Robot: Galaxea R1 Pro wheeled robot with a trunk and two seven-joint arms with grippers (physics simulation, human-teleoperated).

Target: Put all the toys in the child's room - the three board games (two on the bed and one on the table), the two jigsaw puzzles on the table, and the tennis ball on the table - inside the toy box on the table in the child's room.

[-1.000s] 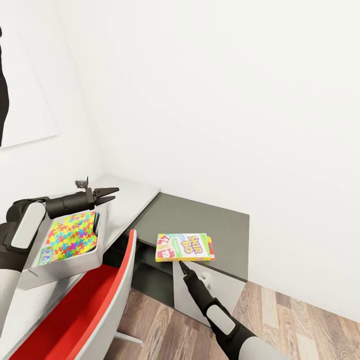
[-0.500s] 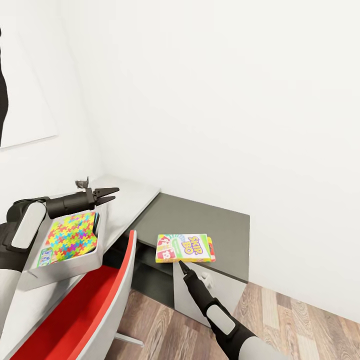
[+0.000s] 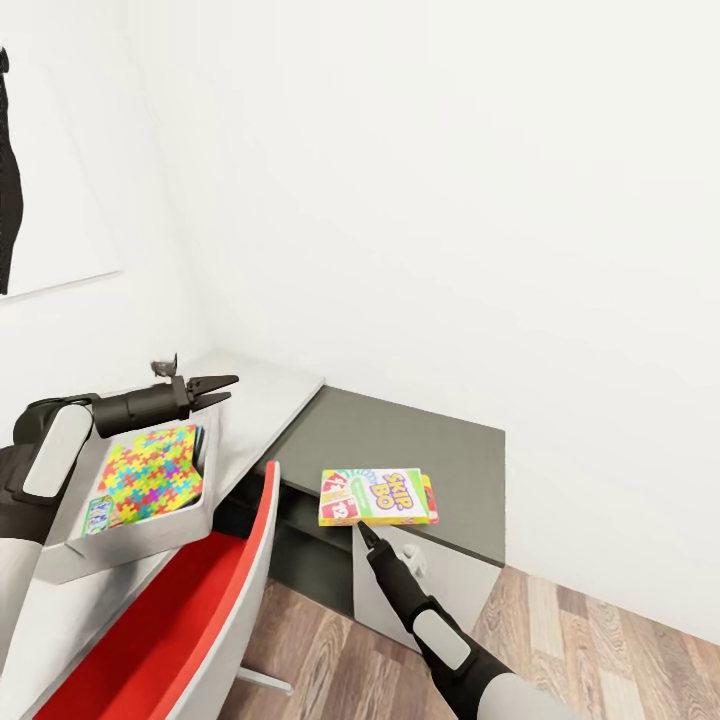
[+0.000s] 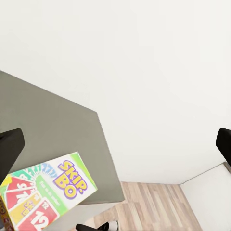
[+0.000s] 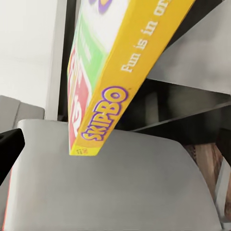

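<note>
White walls [image 3: 450,180] enclose the scene, and a strip of wood-plank floor [image 3: 600,640] is seen at the lower right of the head view. One black silhouette poster [image 3: 40,180] is hung on the left wall. A long pale grey-white table [image 3: 262,395] is joined at a corner to a lower dark-grey cabinet top [image 3: 430,445]. One red chair [image 3: 190,620] is drawn up before the table.

One light grey toy box [image 3: 195,510] is set on the pale table top. A multicoloured jigsaw puzzle [image 3: 150,470] is seen lying inside it, tilted against the far wall, and the corner of a blue board game [image 3: 97,516] shows beside it in the tray. How many puzzles lie in the stack cannot be told.

One yellow-green Skip-Bo board game [image 3: 378,497] is lying flat at the front edge of the cabinet top. At its near edge is the right gripper [image 3: 365,530], whose fingers are wide open and holding nothing. In the right wrist view the yellow side of the box [image 5: 115,82] runs away from the camera.

The left gripper [image 3: 215,388] is held above the table just past the toy box, its fingers parted slightly and holding nothing. In the left wrist view its two dark fingertips [image 4: 10,149] stand wide at the edges, with the Skip-Bo box [image 4: 48,192] between them below.
</note>
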